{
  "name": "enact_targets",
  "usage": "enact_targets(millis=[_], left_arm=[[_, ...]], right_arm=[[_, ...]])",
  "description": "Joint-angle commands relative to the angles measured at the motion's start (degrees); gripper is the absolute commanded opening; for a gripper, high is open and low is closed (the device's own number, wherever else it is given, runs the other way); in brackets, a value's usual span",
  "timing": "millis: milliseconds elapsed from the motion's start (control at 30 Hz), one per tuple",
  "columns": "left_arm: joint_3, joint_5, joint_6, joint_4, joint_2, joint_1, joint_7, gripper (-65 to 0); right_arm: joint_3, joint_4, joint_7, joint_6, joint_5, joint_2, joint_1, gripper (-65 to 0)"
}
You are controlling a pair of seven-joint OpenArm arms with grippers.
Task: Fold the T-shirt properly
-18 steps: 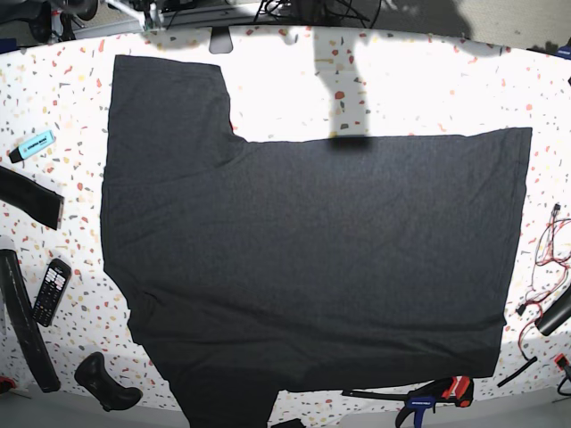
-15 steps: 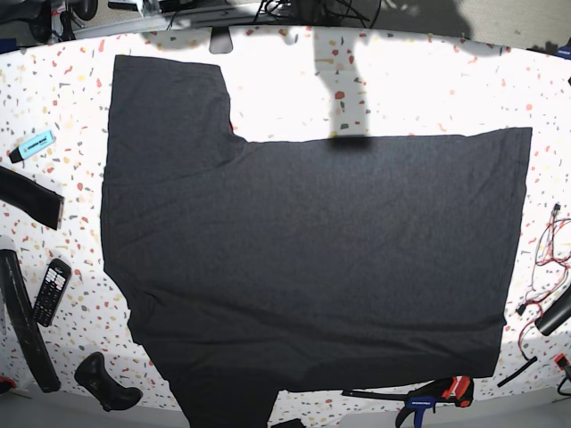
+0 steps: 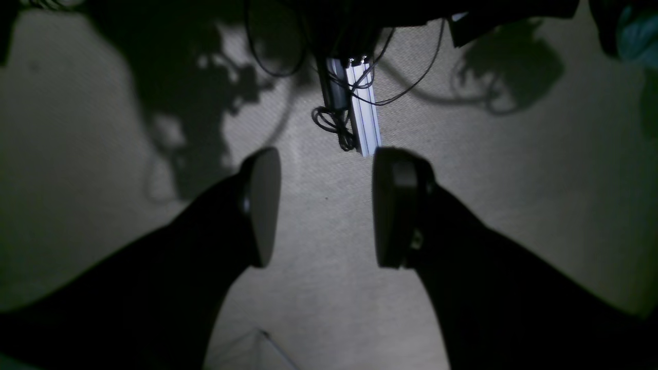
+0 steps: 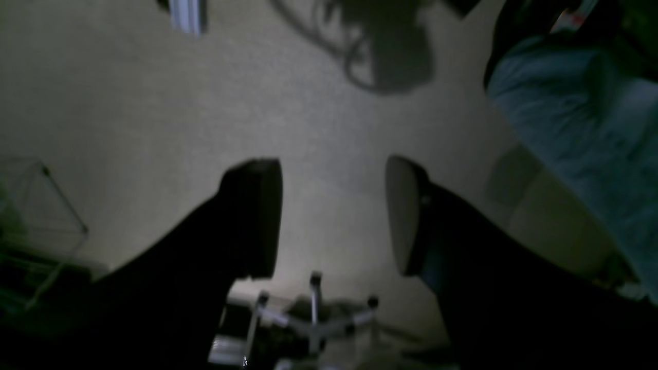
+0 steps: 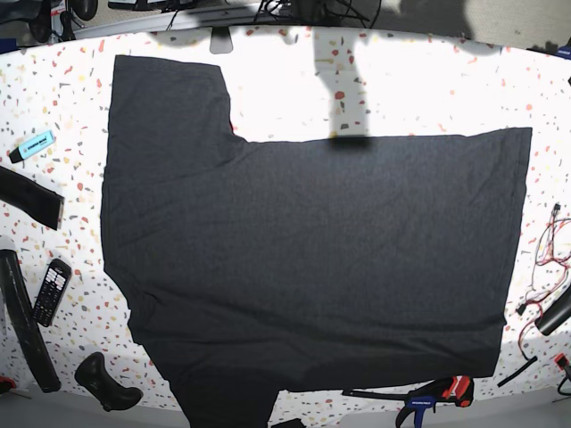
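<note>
The T-shirt (image 5: 312, 250) lies spread flat on the speckled white table (image 5: 428, 89) in the base view, plain dark side up, one sleeve toward the far left and one hanging off the near edge. Neither arm shows in the base view. In the left wrist view my left gripper (image 3: 321, 208) is open, with only grey floor between its pads. My right gripper (image 4: 334, 216) is also open, above floor and a chair base (image 4: 313, 318). The shirt appears in neither wrist view.
On the table's left lie a blue highlighter (image 5: 33, 144), a black strap (image 5: 27, 196), a black remote (image 5: 51, 291) and a black controller (image 5: 105, 382). A clamp (image 5: 428, 394) sits at the near edge, red and white cables (image 5: 546, 267) at the right.
</note>
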Motion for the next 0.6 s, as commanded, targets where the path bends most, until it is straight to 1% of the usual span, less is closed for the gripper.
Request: enact_targets(millis=[0, 33, 67, 100, 133, 300, 333, 433, 567], left_arm=[[0.0, -0.2, -0.3, 2.5, -0.5, 2.6, -0.2, -37.1], [-0.1, -0.2, -0.2, 4.5, -0.7, 3.8, 0.0, -37.1], [-0.1, -0.2, -0.2, 6.5, -1.0, 4.9, 0.4, -37.1], [-0.1, -0.2, -0.2, 8.4, -1.2, 5.9, 1.0, -37.1], [-0.2, -0.2, -0.2, 10.3, -1.3, 6.5, 2.1, -37.1], [-0.5, -0.1, -0.2, 19.3, -2.3, 7.0, 12.4, -37.1], [-0.5, 0.3, -0.2, 21.2, -2.3, 7.0, 13.5, -37.1], [-0.5, 1.6, -0.2, 26.4, -2.3, 7.0, 15.0, -37.1], [-0.5, 7.9, -0.2, 32.6, -2.3, 7.0, 14.9, -37.1]], right_arm=[[2.2, 2.7, -0.5, 0.3, 0.2, 0.4, -1.2, -33.6], [4.3, 5.4, -0.9, 0.3, 0.2, 0.4, -1.2, -33.6], [6.0, 7.6, -2.3, 1.2, 0.2, 0.3, -1.2, -33.6], [7.5, 9.2, -6.0, 1.2, 0.0, 0.3, -1.2, -33.6], [9.0, 10.9, -7.1, 1.4, 0.0, 0.4, -1.2, -33.6], [15.4, 17.8, -6.0, 1.7, 0.0, 0.4, -1.2, -33.6], [16.5, 19.2, -5.8, 1.9, 0.0, 0.5, -1.2, -33.6], [19.5, 23.6, -5.6, 3.1, 0.0, 0.7, -1.2, -33.6], [22.6, 29.2, -5.6, 3.9, -0.1, 0.7, -1.2, -33.6]])
